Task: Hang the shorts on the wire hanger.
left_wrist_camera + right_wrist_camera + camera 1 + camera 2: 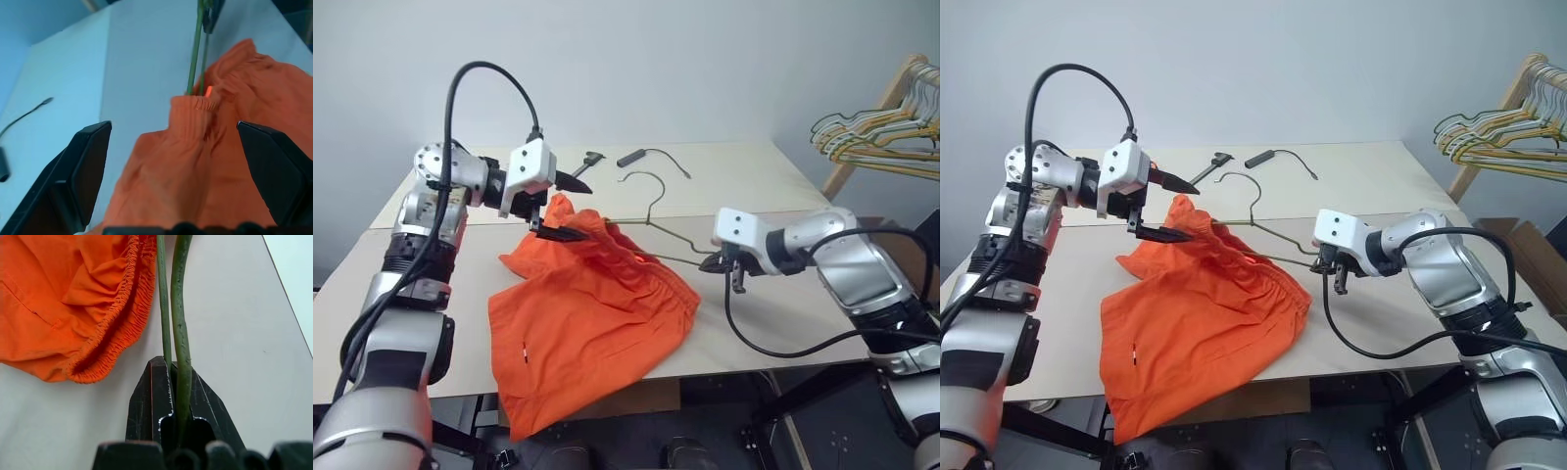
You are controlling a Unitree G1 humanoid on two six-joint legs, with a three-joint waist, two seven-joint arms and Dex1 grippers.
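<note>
Head stereo pair looks forward-down over table (744,176), mid-range. Wrist cameras sight along own fingers, close. All share orange shorts (587,313) and wire hanger (656,230).

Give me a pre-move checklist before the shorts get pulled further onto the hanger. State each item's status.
1. right gripper shut on the wire hanger at its corner: ok.
2. left gripper open, fingers either side of the waistband: ok; it grips no cloth yet.
3. One end of the hanger threaded into the shorts, waistband bunched over the wire: ok.
4. Shorts fully hung: not ok; most of the cloth lies on the table, one leg drooping over the front edge.
5. Hanger hook free of cloth: ok.
6. Cable and dark tool lying behind the hanger, apart from it: ok.
</note>
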